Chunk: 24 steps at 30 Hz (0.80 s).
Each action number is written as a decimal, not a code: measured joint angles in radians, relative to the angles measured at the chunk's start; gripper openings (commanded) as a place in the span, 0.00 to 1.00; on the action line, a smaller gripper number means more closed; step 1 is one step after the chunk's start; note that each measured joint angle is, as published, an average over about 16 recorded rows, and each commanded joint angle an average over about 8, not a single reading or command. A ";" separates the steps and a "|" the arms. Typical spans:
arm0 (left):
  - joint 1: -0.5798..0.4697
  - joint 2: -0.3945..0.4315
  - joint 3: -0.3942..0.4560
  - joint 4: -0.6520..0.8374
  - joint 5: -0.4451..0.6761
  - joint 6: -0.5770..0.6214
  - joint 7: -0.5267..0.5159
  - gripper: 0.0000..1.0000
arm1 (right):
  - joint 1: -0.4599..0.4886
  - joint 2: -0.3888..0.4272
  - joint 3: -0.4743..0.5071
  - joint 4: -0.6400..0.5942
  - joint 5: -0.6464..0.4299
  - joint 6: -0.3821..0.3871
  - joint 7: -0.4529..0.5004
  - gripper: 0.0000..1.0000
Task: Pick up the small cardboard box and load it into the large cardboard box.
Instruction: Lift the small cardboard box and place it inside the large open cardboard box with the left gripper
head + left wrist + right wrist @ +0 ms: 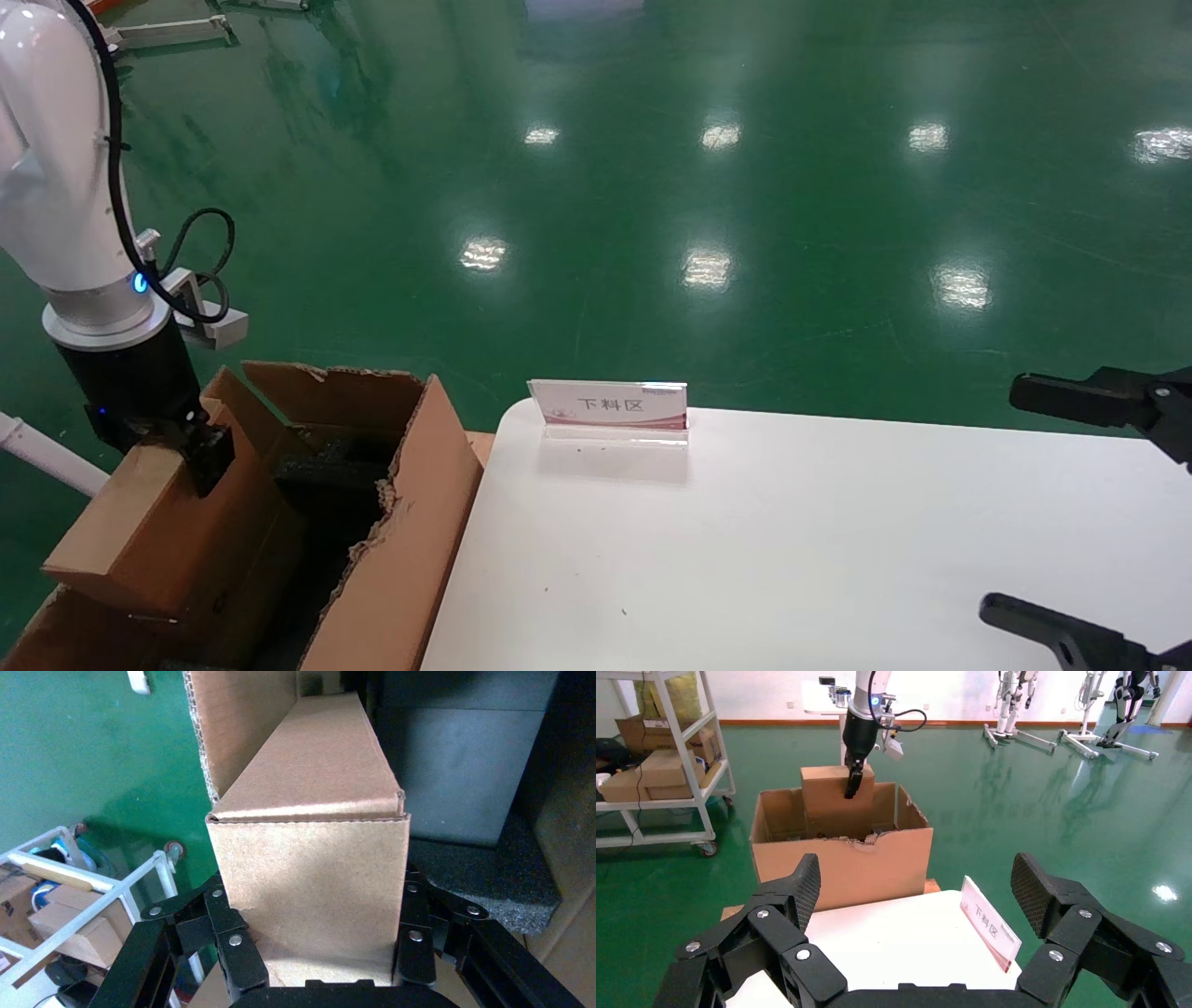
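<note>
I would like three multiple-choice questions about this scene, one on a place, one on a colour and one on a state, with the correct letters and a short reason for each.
1. Where is the small cardboard box?
A. On the white table
B. Held partly inside the large cardboard box
C. On the floor

2. What colour is the floor?
A. Green
B. Grey
C. Blue

3. What is the state of the right gripper?
A. Shut on the sign
B. Shut and empty
C. Open and empty

Answers:
1. B: the left gripper grips it partly inside the large cardboard box.
2. A: glossy green fills the head view.
3. C: its fingers stand wide apart over the white table, with nothing between them.
</note>
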 measured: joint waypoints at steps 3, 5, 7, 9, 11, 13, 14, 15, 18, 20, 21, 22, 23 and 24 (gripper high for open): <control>0.015 0.006 -0.001 0.017 0.000 -0.006 0.004 0.00 | 0.000 0.000 0.000 0.000 0.000 0.000 0.000 1.00; 0.025 0.010 -0.001 0.028 0.000 -0.010 0.007 0.00 | 0.000 0.000 0.000 0.000 0.000 0.000 0.000 1.00; 0.035 0.014 -0.002 0.039 0.000 -0.014 0.010 0.00 | 0.000 0.000 0.000 0.000 0.000 0.000 0.000 1.00; 0.045 0.018 -0.002 0.049 -0.001 -0.019 0.013 0.00 | 0.000 0.000 0.000 0.000 0.000 0.000 0.000 1.00; 0.055 0.021 -0.003 0.058 -0.001 -0.023 0.015 0.00 | 0.000 0.000 0.000 0.000 0.000 0.000 0.000 1.00; 0.065 0.024 -0.003 0.067 -0.001 -0.028 0.017 0.00 | 0.000 0.000 0.000 0.000 0.000 0.000 0.000 1.00; 0.069 0.026 -0.004 0.071 -0.001 -0.031 0.018 0.00 | 0.000 0.000 0.000 0.000 0.000 0.000 0.000 1.00; 0.074 0.028 -0.004 0.076 -0.002 -0.033 0.020 0.00 | 0.000 0.000 0.000 0.000 0.000 0.000 0.000 1.00; 0.089 0.032 -0.005 0.087 -0.003 -0.040 0.023 0.00 | 0.000 0.000 0.000 0.000 0.000 0.000 0.000 1.00; 0.098 0.035 -0.006 0.094 -0.004 -0.045 0.025 0.00 | 0.000 0.000 0.000 0.000 0.000 0.000 0.000 1.00; 0.102 0.036 -0.007 0.098 -0.004 -0.047 0.027 0.00 | 0.000 0.000 0.000 0.000 0.000 0.000 0.000 1.00; 0.106 0.037 -0.007 0.101 -0.004 -0.049 0.028 0.00 | 0.000 0.000 0.000 0.000 0.000 0.000 0.000 1.00; 0.111 0.038 -0.008 0.104 -0.005 -0.051 0.029 0.00 | 0.000 0.000 0.000 0.000 0.000 0.000 0.000 1.00; 0.115 0.039 -0.008 0.108 -0.006 -0.053 0.030 0.00 | 0.000 0.000 0.000 0.000 0.000 0.000 0.000 1.00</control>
